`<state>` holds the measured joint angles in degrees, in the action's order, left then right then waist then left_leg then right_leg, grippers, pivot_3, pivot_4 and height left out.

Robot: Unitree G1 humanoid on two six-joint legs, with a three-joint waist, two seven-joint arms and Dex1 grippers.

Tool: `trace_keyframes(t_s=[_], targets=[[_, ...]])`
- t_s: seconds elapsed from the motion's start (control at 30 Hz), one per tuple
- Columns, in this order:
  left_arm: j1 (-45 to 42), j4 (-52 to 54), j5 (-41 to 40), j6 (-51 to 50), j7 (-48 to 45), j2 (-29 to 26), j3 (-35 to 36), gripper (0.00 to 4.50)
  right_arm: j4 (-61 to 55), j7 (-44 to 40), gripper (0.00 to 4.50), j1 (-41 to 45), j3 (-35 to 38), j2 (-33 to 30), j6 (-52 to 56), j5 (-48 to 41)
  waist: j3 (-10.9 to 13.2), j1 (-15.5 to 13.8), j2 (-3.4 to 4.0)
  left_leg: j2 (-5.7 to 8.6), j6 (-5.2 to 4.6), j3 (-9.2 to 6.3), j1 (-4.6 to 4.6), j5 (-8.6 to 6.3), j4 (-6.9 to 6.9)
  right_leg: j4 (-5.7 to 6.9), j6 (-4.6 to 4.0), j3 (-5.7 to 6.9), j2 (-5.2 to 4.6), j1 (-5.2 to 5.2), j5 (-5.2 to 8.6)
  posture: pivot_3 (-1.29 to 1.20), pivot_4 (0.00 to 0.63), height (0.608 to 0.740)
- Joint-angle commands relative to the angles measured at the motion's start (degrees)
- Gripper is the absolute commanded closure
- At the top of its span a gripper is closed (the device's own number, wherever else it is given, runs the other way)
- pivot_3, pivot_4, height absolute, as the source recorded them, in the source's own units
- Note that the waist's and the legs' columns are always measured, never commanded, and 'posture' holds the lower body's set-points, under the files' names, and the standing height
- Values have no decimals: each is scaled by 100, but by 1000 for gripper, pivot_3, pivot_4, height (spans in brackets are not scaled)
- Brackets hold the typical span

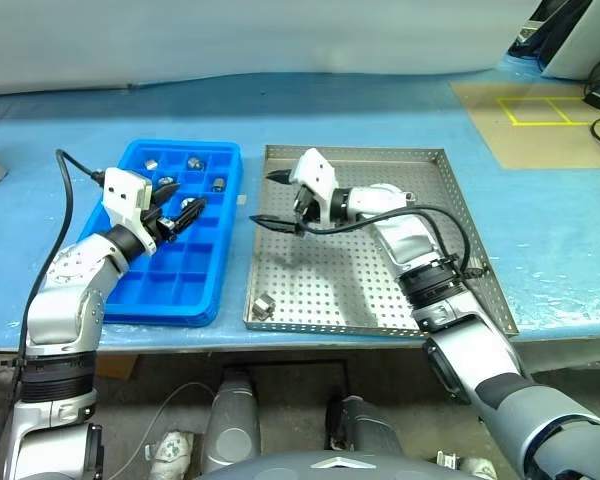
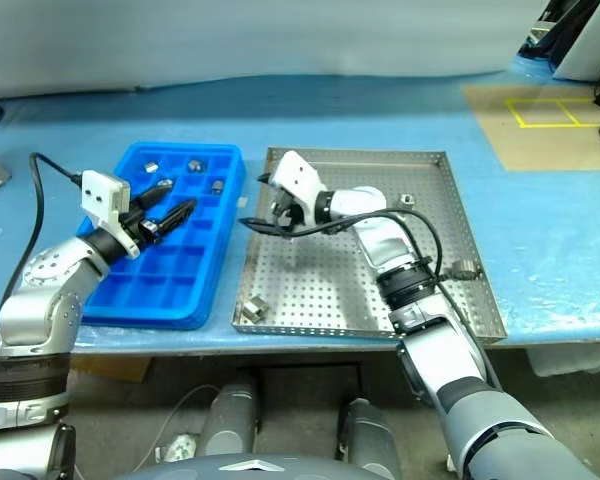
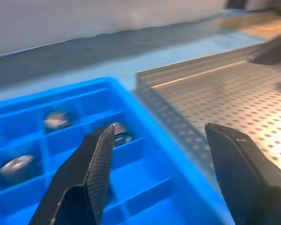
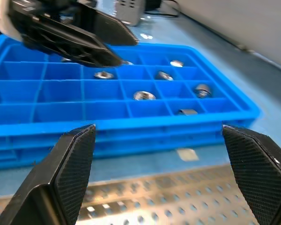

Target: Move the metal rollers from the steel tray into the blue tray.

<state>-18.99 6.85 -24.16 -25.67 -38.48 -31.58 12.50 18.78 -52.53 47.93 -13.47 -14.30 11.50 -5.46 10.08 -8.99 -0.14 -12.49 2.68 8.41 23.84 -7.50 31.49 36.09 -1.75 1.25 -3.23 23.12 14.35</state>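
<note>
The blue tray (image 1: 172, 285) lies on the left and holds several metal rollers (image 1: 193, 161) in its far compartments. Beside it on the right is the steel tray (image 1: 355, 290). One roller (image 1: 263, 307) lies near its front left corner, another (image 2: 407, 200) near the far right, and a third (image 2: 463, 267) by the right rim. My left gripper (image 1: 177, 214) hovers over the blue tray, open, with nothing between its fingers (image 3: 91, 168). My right gripper (image 1: 264, 198) hangs open and empty over the steel tray's far left edge, pointing toward the blue tray (image 4: 131, 119).
Both trays rest on a blue-covered table. A brown mat with yellow tape lines (image 1: 540, 108) lies at the far right. A cable (image 1: 65, 185) loops from the left wrist. The two grippers are close together across the trays' shared edge.
</note>
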Motion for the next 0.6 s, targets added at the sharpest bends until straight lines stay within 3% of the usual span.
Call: trace_keyframes(t_s=[0.03, 0.4, 0.53, 0.6], targets=[[-341, -67, -62, -21, -555, -152, -417, 1252, -560, -69, 0, -214, 317, -318, 244, -233, 0, 52, 0, 0, 0, 1, -2, 0, 5, 1, 0, -3, 0, -1, 0, 11, 150, 740], [-1363, -1649, 868, 1202, -2390, 130, -2289, 1252, -2551, 544, 0, -1692, 947, -1328, 1398, -328, -1, 476, 1, 3, -2, 15, -31, -1, 31, 49, 0, -44, 8, -1, 1, -231, 150, 740], [-1726, -2089, 1019, 1640, -3086, 81, -2545, 1252, -3163, 783, 0, -2103, 1130, -1526, 1808, -387, -1, 686, 2, 3, -5, 28, -51, -2, 28, 52, -2, -69, 17, -3, 2, -313, 150, 740], [-2152, -2598, 1113, 1770, -2804, 386, -2458, 1252, -3359, 913, 0, -2241, 1202, -1574, 1952, -404, -1, 730, 3, 3, -5, 38, -59, -2, 28, 53, -15, -81, 19, -3, 9, -341, 150, 740]])
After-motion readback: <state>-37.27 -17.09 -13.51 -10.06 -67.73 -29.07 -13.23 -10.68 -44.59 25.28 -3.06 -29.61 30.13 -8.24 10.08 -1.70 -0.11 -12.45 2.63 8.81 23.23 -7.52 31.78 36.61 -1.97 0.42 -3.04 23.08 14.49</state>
